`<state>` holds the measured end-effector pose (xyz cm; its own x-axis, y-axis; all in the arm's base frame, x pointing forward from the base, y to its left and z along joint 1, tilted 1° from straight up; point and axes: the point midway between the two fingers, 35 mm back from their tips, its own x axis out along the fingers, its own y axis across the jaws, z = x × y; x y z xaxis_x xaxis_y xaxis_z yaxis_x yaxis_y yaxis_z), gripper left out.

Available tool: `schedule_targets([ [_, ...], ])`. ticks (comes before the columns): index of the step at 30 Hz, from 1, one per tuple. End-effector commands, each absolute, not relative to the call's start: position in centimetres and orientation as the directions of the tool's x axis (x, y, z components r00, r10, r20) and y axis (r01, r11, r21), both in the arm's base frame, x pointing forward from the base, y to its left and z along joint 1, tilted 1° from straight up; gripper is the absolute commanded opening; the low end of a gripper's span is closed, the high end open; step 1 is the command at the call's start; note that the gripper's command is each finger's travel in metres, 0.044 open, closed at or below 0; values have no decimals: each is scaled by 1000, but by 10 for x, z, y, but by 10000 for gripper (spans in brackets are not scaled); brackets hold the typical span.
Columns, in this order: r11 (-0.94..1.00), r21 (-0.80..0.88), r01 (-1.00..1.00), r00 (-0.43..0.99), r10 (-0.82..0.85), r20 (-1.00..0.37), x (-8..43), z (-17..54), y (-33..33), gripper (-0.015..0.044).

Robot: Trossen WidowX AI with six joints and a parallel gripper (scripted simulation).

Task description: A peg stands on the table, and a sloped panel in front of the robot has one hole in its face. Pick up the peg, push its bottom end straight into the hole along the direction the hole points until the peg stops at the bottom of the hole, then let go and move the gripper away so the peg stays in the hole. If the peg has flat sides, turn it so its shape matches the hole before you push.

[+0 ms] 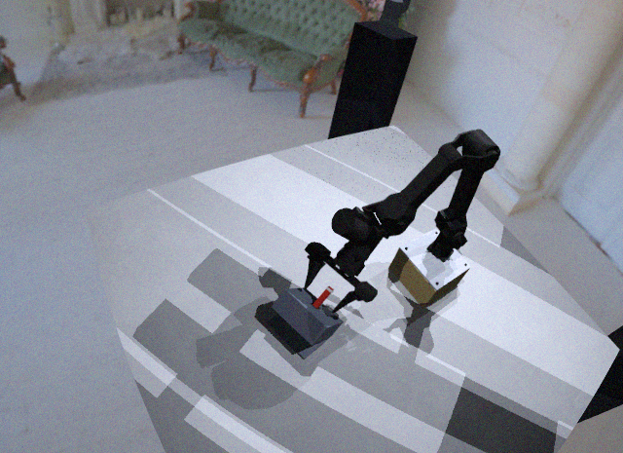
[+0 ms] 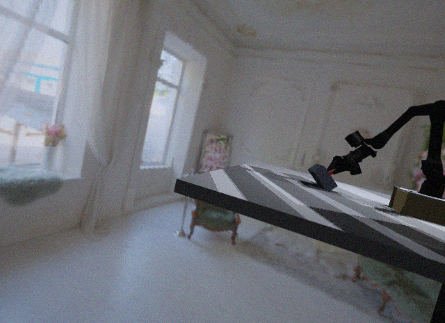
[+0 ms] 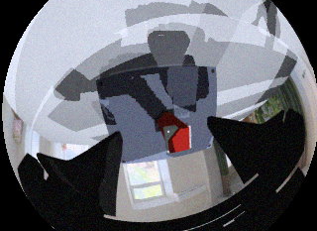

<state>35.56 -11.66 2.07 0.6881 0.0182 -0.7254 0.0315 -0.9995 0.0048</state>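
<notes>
The red peg [image 1: 322,297] [image 2: 331,171] [image 3: 182,141] stands out from the face of the blue-grey sloped panel [image 1: 300,320] [image 2: 322,177] [image 3: 134,128], tilted along with the direction out of that face. Its lower end is at the hole and hidden from sight; how deep it sits cannot be told. My gripper [image 1: 321,300] [image 3: 166,129] is open, with one finger on each side of the peg and a gap to both. The fingertips are close to the panel face. In the exterior view the fingers are too small to tell apart.
The arm's base stands on a yellow-brown box with a white top [image 1: 424,262] [image 2: 416,205], behind the gripper on the same table [image 1: 241,202] [image 2: 229,205]. Striped shadows and light bands cross the table. A tall black block [image 1: 372,78] is beyond the table's far edge.
</notes>
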Motion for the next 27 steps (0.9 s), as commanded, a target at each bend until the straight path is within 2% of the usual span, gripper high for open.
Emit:
schedule_targets([
  [1, -999, 9, 35, 694, 18, -720, 354, 27, -117, 440],
  [27, -999, 9, 32, 690, 15, -724, 335, 50, -120, 440],
])
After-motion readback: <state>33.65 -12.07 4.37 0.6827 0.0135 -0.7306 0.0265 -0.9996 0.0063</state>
